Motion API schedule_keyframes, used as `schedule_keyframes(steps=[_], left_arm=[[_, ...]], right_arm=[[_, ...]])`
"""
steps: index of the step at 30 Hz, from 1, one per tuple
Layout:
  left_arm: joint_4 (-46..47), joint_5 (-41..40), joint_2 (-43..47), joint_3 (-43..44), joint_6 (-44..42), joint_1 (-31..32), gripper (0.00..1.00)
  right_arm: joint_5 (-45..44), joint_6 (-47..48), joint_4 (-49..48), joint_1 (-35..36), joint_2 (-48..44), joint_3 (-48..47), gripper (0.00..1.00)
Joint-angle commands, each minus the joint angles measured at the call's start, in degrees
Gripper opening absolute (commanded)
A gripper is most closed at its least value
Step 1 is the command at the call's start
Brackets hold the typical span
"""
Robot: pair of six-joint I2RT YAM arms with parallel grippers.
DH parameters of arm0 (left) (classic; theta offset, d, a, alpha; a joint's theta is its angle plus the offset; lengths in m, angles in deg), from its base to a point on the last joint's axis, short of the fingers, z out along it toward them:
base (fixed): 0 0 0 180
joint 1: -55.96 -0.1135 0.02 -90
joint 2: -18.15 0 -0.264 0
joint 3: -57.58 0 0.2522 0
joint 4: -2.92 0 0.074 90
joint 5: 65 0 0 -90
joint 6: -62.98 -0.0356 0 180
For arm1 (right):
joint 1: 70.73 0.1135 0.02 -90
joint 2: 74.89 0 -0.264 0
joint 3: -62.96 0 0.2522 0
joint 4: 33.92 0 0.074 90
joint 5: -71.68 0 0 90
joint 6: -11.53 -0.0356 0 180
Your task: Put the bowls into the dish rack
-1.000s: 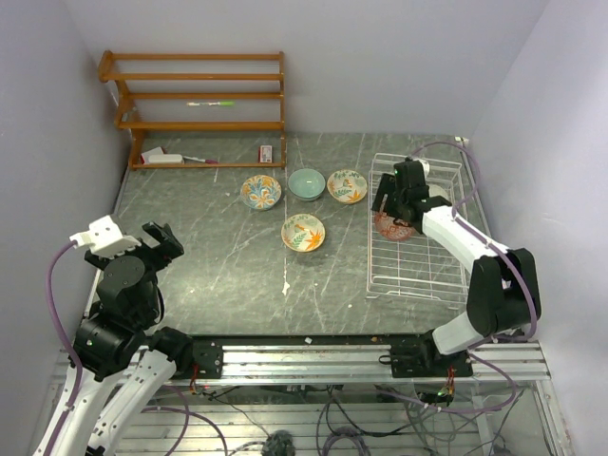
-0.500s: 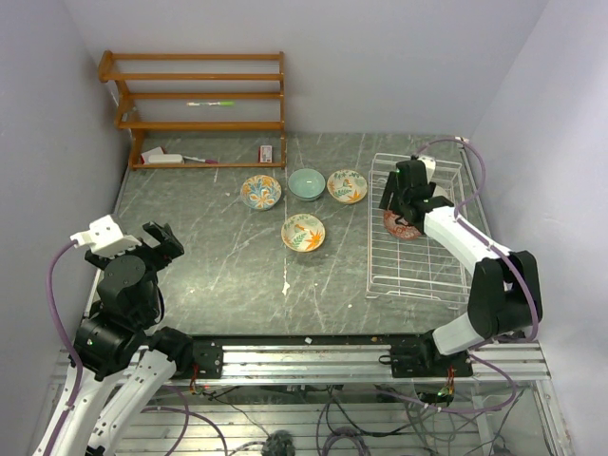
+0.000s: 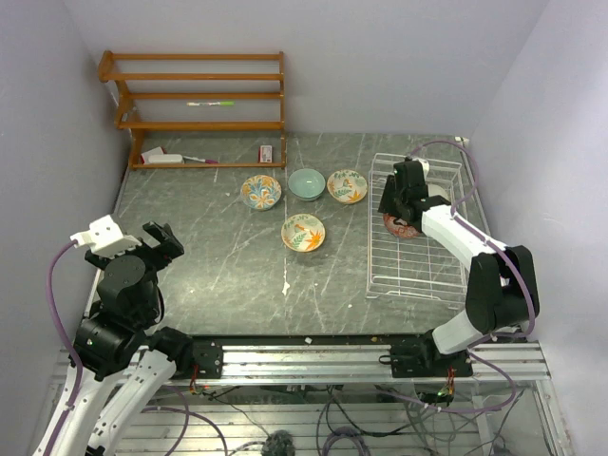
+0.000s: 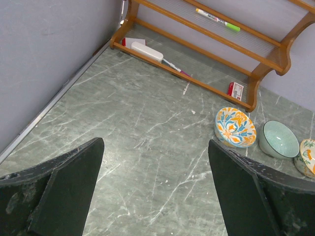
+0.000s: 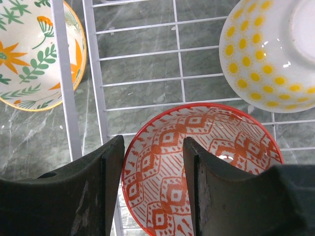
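Note:
The red-patterned bowl (image 3: 401, 227) (image 5: 206, 162) lies in the white wire dish rack (image 3: 418, 275) (image 5: 61, 73), near its left side. My right gripper (image 3: 392, 203) (image 5: 153, 147) hangs over it, jaws apart and straddling its left rim without squeezing it. A cream bowl with yellow dots (image 5: 266, 54) lies in the rack just beyond. On the table are the teal bowl (image 3: 306, 183) (image 4: 278, 139) and three colourful bowls (image 3: 259, 191) (image 3: 347, 185) (image 3: 303, 232). My left gripper (image 3: 161, 242) (image 4: 155, 147) is open and empty over the left of the table.
A wooden shelf unit (image 3: 195, 104) stands at the back left, holding a marker (image 4: 217, 19) and small items on its lowest shelf. Walls close in on the left, back and right. The rack's raised left rim separates it from the nearest colourful bowl (image 5: 29, 54).
My right gripper has partly closed around the rim of the red-patterned bowl in the rack. The left arm has not moved.

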Motion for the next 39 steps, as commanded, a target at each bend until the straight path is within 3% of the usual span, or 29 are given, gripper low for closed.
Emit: schedule_keyframes(steps=[1, 13, 19, 32, 35, 39], left_arm=[[0.97, -0.82, 0.60, 0.19, -0.14, -0.43, 0.98], [0.79, -0.66, 1.03, 0.27, -0.13, -0.42, 0.98], [0.97, -0.81, 1.45, 0.17, -0.28, -0.43, 0.98], [0.79, -1.12, 1.44, 0.27, 0.19, -0.43, 0.98], [0.78, -1.20, 1.43, 0.15, 0.23, -0.43, 0.98], [1.03, -1.15, 1.23, 0.14, 0.13, -0.43, 0.98]], right_arm=[[-0.04, 1.77, 1.65, 0.00, 1.79, -1.75, 0.49], [0.39, 1.76, 2.01, 0.99, 2.24, -2.06, 0.24], [3.28, 0.92, 1.38, 1.49, -1.23, -2.44, 0.00], [18.37, -7.41, -11.64, 0.36, -14.25, 0.73, 0.00], [25.30, -11.13, -15.62, -3.09, -14.88, 5.66, 0.00], [39.58, -19.37, -27.84, -11.23, -16.19, 14.51, 0.00]])
